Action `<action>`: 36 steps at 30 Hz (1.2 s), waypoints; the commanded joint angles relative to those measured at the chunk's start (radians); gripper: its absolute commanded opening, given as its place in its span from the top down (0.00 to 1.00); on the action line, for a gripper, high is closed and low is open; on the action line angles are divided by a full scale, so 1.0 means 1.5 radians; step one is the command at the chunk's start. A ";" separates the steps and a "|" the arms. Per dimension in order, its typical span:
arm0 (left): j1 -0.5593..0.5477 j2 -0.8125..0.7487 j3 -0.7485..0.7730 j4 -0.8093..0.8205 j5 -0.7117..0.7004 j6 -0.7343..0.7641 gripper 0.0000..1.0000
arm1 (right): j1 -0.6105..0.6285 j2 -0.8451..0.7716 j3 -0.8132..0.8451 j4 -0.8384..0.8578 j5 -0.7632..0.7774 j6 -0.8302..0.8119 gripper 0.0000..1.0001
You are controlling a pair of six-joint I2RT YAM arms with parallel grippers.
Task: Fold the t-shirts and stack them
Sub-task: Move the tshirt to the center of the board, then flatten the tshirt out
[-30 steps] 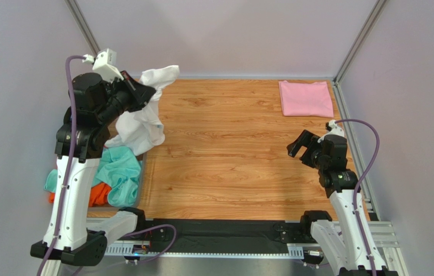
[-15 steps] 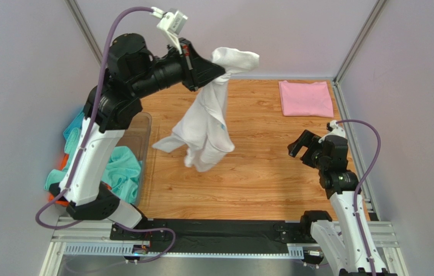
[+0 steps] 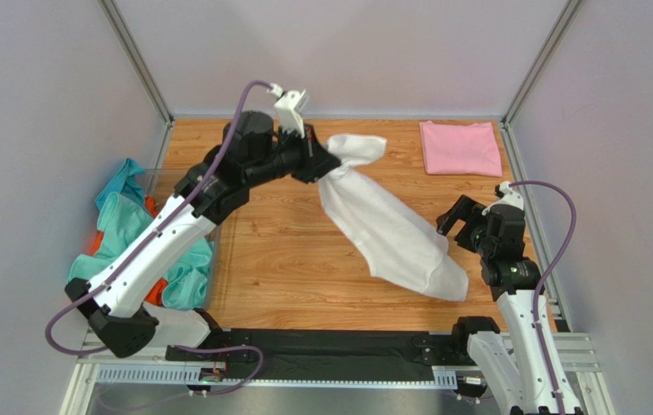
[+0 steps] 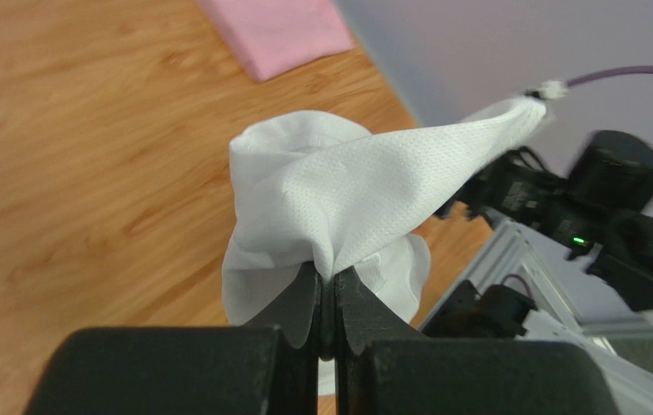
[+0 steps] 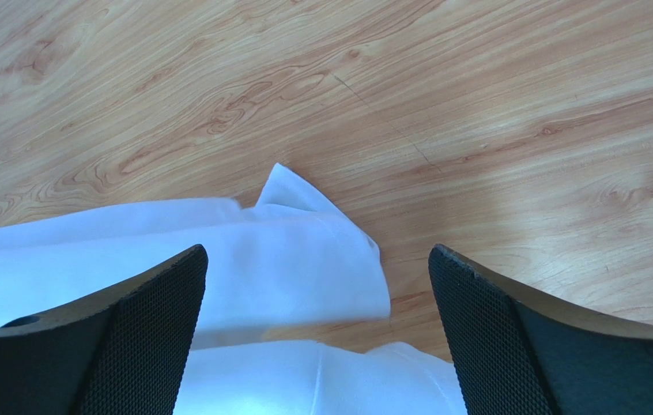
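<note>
- a wood-grain counter floors a grey-walled enclosure, with bare metal posts rising at the upper left and upper right of the top view.
- the left tool, held above the upper middle of the frame, is pinched tight on a bunched corner of the white t-shirt. its wrist view shows two black fingers pressed together with the cloth gathered between them.
- from that grip the white t-shirt stretches diagonally toward the lower right of the frame, its lower end swinging in the air close to the right arm.
- the right tool, right of centre, stands with its jaws spread wide and nothing between them. its wrist view looks down on a fold of the white cloth swinging in the air above the wood.
- a pale pink t-shirt lies folded flat in the upper right corner of the counter, well apart from the white one.
- teal t-shirts and a glimpse of orange cloth are heaped at the left edge of the frame, along the counter's left side and partly behind the left arm.
- a black strip runs along the bottom of the frame between the two arm bases, at the counter's near edge.
</note>
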 commanded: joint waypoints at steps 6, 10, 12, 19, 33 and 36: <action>0.150 -0.093 -0.446 0.129 -0.099 -0.164 1.00 | 0.032 0.071 0.006 -0.011 -0.058 -0.024 0.00; 0.185 -0.091 -0.525 0.148 -0.110 -0.192 1.00 | 0.140 0.121 0.030 -0.073 0.043 0.014 0.00; 0.205 -0.094 -0.558 0.159 -0.112 -0.198 1.00 | 0.226 0.149 0.040 -0.116 0.098 0.056 0.00; 0.217 -0.096 -0.591 0.146 -0.121 -0.172 1.00 | 0.415 0.169 0.047 -0.262 0.170 0.209 0.00; 0.220 -0.123 -0.640 0.138 -0.120 -0.178 1.00 | 0.618 0.308 -0.019 -0.228 0.120 0.341 0.10; 0.220 -0.130 -0.641 0.126 -0.121 -0.177 1.00 | 0.617 0.332 -0.044 -0.192 0.117 0.340 0.16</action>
